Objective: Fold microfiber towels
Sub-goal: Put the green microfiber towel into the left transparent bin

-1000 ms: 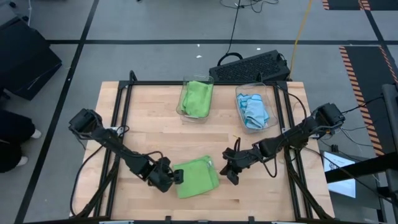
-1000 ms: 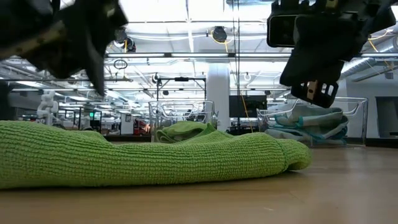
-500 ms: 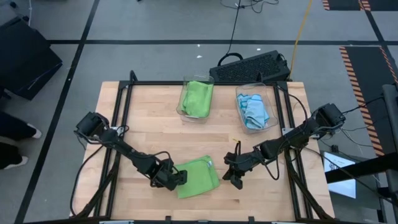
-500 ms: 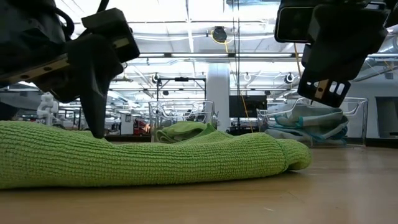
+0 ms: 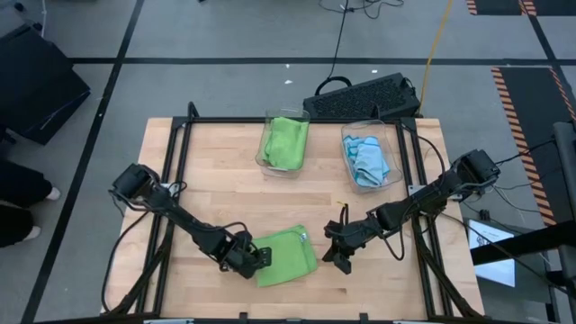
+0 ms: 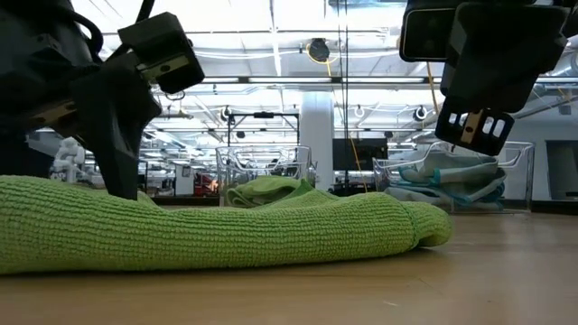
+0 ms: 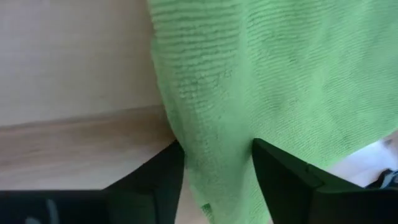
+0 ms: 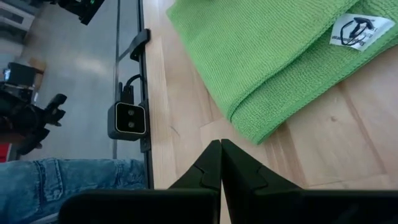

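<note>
A lime green microfiber towel [image 5: 288,256], folded over, lies flat on the wooden table near its front edge. It also shows in the low view [image 6: 217,235]. My left gripper [image 5: 255,259] is open, low at the towel's left edge. In the left wrist view [image 7: 216,144] one finger stands over bare wood and the other over the cloth. My right gripper [image 5: 335,260] is shut and empty, just right of the towel and above the table [image 8: 219,144]. The towel's white label [image 8: 357,30] lies at its right end. My left gripper comes at the towel's left edge [image 7: 186,118] from above, slanting from the table's left, with its open fingers on either side of that edge. In the low view one finger [image 6: 117,176] reaches down to the towel's top. I cannot tell whether it touches.
Two clear bins stand at the table's far side, one with green towels [image 5: 285,142] and one with light blue towels [image 5: 365,160]. A black case with a handle lies beyond the far edge. Bare wood lies between the bins and the folded towel.
My left gripper has moved mostly straight down, at the towel's left edge. The towel has stayed where it was.
</note>
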